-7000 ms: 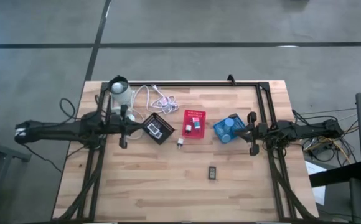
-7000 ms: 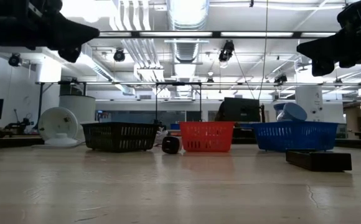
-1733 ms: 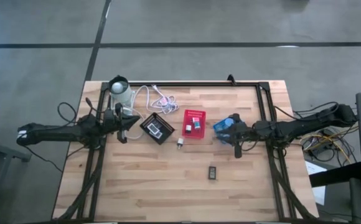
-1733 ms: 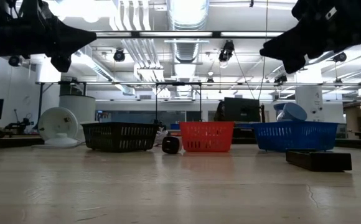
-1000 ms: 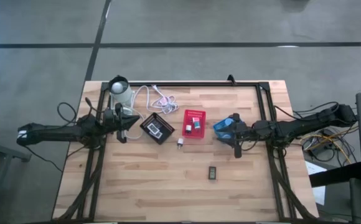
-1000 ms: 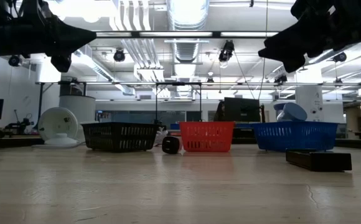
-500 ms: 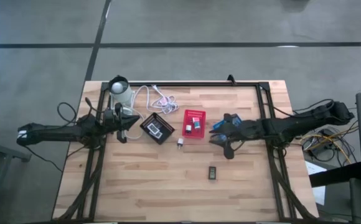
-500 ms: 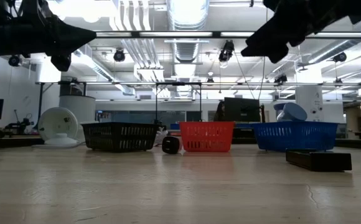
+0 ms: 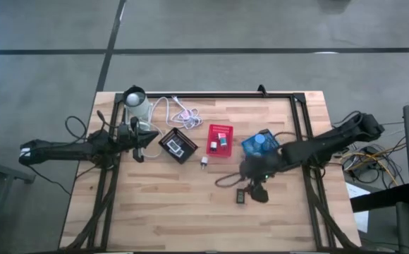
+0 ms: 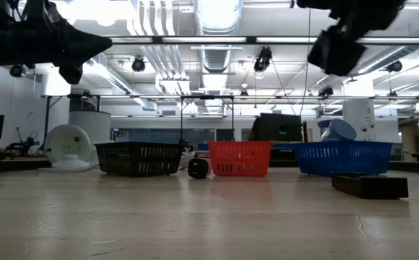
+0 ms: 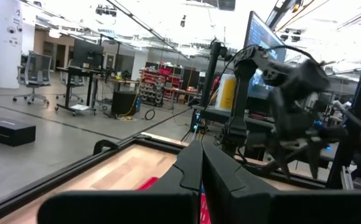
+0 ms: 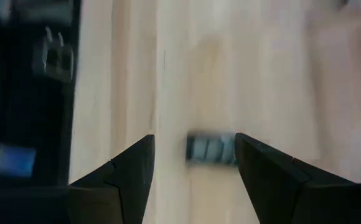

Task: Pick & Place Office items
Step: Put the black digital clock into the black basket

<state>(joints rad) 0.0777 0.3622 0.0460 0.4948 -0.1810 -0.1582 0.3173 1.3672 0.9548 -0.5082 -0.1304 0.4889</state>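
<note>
Sorted so far: I see small blocks lying in the red bin [image 9: 219,131], a pale-blue round piece in the blue bin [image 9: 259,144], and pieces in the black bin [image 9: 177,145]. I take those as placed.
Loose, first: a black block [image 9: 240,196] lies flat on the bare table [image 9: 169,212], well in front of the bins and apart from all of them.
Loose, second: a small black-and-white piece [image 9: 204,163] sits on the wood just in front of the red bin, not in it.
Right gripper: my right gripper [image 9: 255,189] hangs over the black block, fingers apart and empty. In the right wrist view the block [image 12: 210,150] shows in the gap between the fingers, not touched as far as I can tell.
Left gripper: my left gripper [image 9: 139,143] waits near the lamp [image 9: 135,101] beside the black bin, fingers pressed together, holding nothing.
Step in hand: I judge this the approach to picking up the black block; it is not yet gripped.
Left to do: by my count two items remain, so the task looks mostly done.
</note>
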